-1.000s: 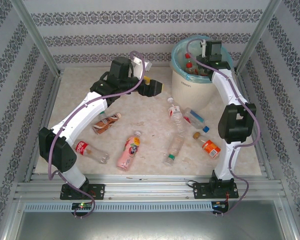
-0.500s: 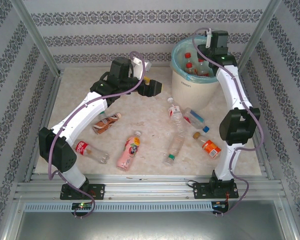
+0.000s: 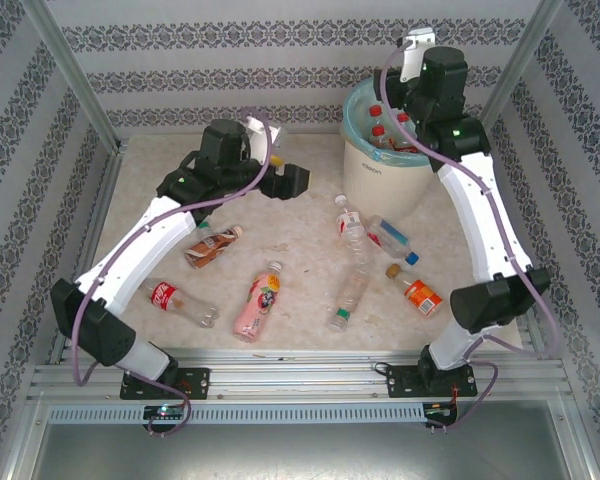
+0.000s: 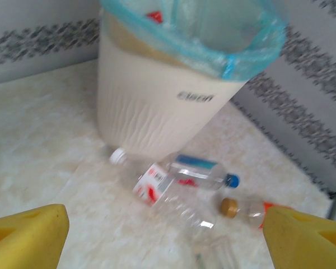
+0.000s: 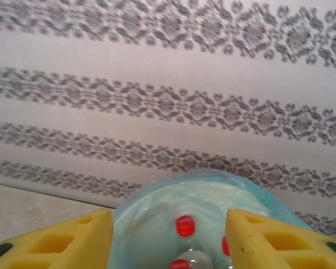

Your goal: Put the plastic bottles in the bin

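Observation:
The off-white bin (image 3: pixel 378 175) with its turquoise liner stands at the back right and holds three red-capped clear bottles (image 3: pixel 381 131). My right gripper (image 3: pixel 412 100) hovers open above the bin's far rim, with red caps (image 5: pixel 184 225) showing between its empty yellow fingers (image 5: pixel 61 241). My left gripper (image 3: pixel 300 181) hangs open and empty left of the bin (image 4: pixel 157 106). It faces a white-capped clear bottle (image 4: pixel 157 185), a blue-capped one (image 4: pixel 204 171) and a gold-capped orange one (image 4: pixel 243 207). Also lying on the table are a pink bottle (image 3: pixel 258 305), a brown one (image 3: pixel 212 245) and a red-labelled one (image 3: pixel 180 302).
Another clear bottle with a green cap (image 3: pixel 348 298) lies near the middle front. Patterned walls close off the table on the back and both sides, with metal posts at the corners. An aluminium rail (image 3: pixel 300 375) runs along the front.
The right gripper has risen out of the bin and drawn back toward the wall, empty. The left arm has swung slightly left and away from the bin.

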Tool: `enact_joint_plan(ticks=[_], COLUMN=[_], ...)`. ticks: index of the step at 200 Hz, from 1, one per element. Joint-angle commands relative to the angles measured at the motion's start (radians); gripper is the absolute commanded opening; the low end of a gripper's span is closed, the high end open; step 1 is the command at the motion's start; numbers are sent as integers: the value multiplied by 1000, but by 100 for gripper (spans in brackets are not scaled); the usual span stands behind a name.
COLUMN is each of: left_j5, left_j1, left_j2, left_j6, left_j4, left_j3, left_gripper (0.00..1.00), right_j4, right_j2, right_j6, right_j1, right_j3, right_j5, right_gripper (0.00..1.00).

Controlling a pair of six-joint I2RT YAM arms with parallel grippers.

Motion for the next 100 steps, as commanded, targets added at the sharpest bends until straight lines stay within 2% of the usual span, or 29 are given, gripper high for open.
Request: enact_joint_plan(ticks=[1,21,45,75,100], left_j5=[-133,-188,-195,-181,-178], left_j1=[-11,-12,-20,-72,-148], left_j2=[-82,-152,-241,-339,-355], left_j6=[44,44,13,-76,-168], left_j4=[-226,-356,-460,-496,-483], left_j3=[-63,-143,-266,-423,-512], left_gripper=[90,89,89,89,89], right_j4=[38,76,155,233,254], right_j2=[-102,-185,-278,-348,-385], right_j6=[-27,-26,-9,18,61], right_j1=[75,141,215,296,345], right_j3=[-103,-226,-418,-605,-713], right_j5=[3,18,14,4,20], right_gripper=[55,55,55,55,56])
